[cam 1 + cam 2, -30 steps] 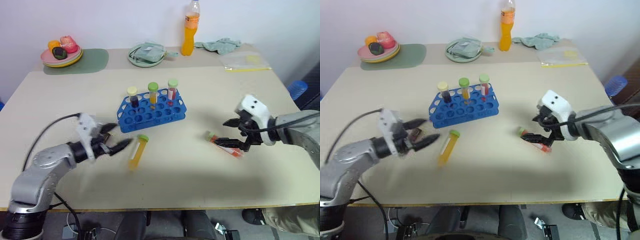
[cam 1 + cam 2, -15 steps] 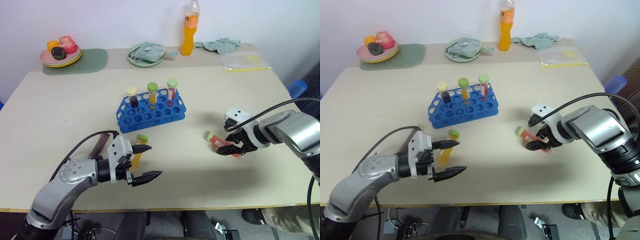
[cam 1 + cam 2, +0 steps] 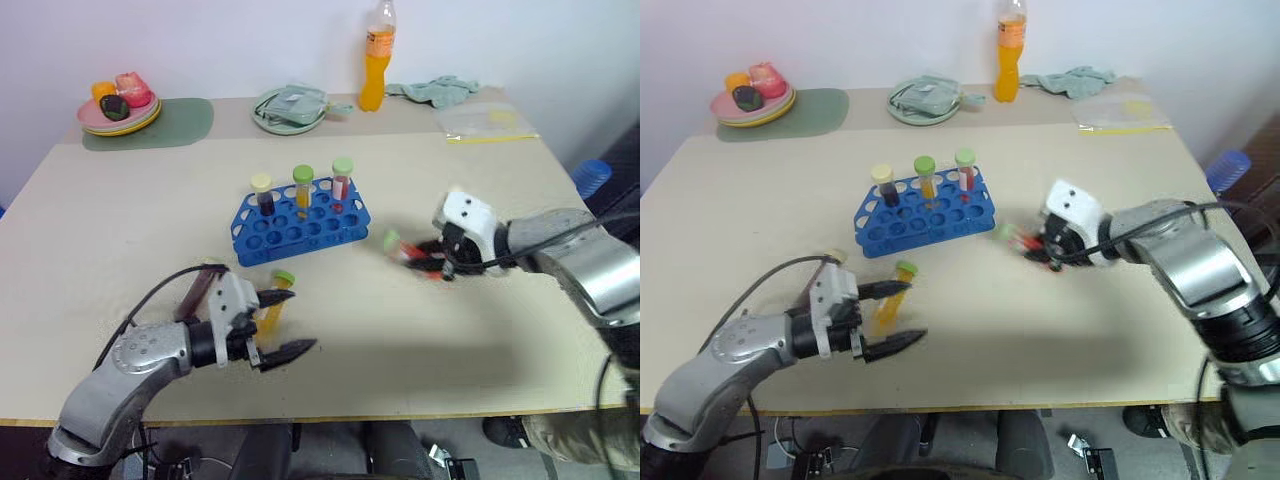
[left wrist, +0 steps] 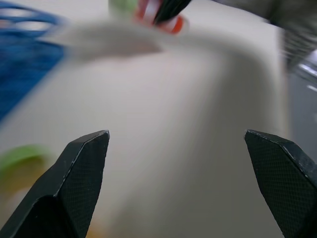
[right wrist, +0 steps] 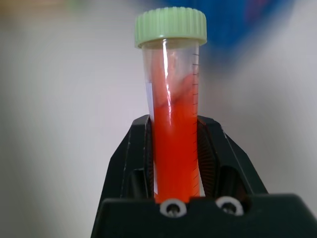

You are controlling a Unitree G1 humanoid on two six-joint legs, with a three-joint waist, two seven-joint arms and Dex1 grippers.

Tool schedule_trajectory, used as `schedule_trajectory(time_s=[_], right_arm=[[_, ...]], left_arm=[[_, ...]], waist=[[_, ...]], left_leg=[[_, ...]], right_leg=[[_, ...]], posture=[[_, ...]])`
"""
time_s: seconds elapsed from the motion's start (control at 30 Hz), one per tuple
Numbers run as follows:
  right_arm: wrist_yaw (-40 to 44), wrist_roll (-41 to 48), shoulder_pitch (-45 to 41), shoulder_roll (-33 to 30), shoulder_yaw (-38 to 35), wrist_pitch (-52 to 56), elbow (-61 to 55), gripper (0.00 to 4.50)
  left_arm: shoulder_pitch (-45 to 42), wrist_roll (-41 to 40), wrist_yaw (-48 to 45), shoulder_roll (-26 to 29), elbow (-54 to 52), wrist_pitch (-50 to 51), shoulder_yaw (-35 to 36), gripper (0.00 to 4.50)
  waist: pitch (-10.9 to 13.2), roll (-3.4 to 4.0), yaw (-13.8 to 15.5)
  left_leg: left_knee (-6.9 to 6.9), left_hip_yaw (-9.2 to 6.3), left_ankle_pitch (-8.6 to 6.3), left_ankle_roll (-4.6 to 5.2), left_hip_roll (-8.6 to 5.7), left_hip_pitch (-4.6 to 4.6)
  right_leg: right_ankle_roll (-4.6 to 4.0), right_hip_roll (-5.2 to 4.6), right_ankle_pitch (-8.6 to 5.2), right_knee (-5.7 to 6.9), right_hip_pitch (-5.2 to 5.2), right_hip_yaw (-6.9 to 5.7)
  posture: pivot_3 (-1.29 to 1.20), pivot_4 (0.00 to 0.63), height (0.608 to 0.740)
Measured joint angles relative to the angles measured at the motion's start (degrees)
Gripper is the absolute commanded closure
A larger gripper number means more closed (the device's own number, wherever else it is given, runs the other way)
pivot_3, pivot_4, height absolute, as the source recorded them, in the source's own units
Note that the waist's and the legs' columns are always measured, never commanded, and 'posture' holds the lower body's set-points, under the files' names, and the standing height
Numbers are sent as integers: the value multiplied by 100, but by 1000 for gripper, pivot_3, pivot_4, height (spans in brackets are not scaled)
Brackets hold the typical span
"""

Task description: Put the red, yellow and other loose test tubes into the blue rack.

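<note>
the right gripper has just closed on the red tube and lifted it off the table; a moment ago that tube lay flat between spread fingers, and now it sits pinched, green cap leading, carried toward the blue rack. the rack stands mid-table with three capped tubes already upright in its back row. the left gripper has moved in and hangs with its fingers spread wide beside the yellow tube, which still lies on the table just in front of the rack. so the red tube looks to be on its way to a hole, while the yellow one is still to be grasped.
</note>
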Motion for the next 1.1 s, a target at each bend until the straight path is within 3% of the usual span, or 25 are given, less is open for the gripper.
schedule_trajectory(time_s=[0.07, 0.23, 0.37, 0.6, 1.1], right_arm=[[-777, 127, 141, 1155, -516, -320, 33, 3762], [-2390, -98, 265, 3373, -741, -1330, 528, 3762], [-3063, -693, 314, 4196, -476, -2451, 1343, 3762], [-3334, -1072, 320, 4540, -421, -3430, 2207, 3762], [-3303, -1174, 131, 4578, -467, -3888, 3201, 3762]], left_arm=[[16, -86, 97, -76, 171, -3, 242, 0], [-108, -119, 287, -237, 466, -2, 405, 0], [-314, -118, 424, -259, 545, 38, 414, 0], [-678, -221, 731, -246, 476, 399, 430, 0], [-408, -431, 850, -107, 87, 713, 517, 0]], waist=[[-5, -9, -6], [-7, -5, -16], [-6, -4, -15], [-6, -3, -53], [-6, -3, -174]], left_leg=[[2, -7, 4, -7, 0, 1], [-4, -11, 25, -42, -1, 7], [-3, -8, 28, -47, -4, 7], [-10, 30, 28, -47, -3, 22], [-24, 51, 15, -24, 8, 58]], right_leg=[[-2, 3, 4, 2, 2, 2], [-5, 5, 6, 14, -5, 11], [-5, 5, 7, 21, -11, 23], [-4, 11, 6, 59, -38, 75], [-6, 23, 5, 70, -32, 111]], posture=[[0, 150, 740], [0, 150, 740], [0, 150, 740], [0, 150, 740], [0, 150, 740]])
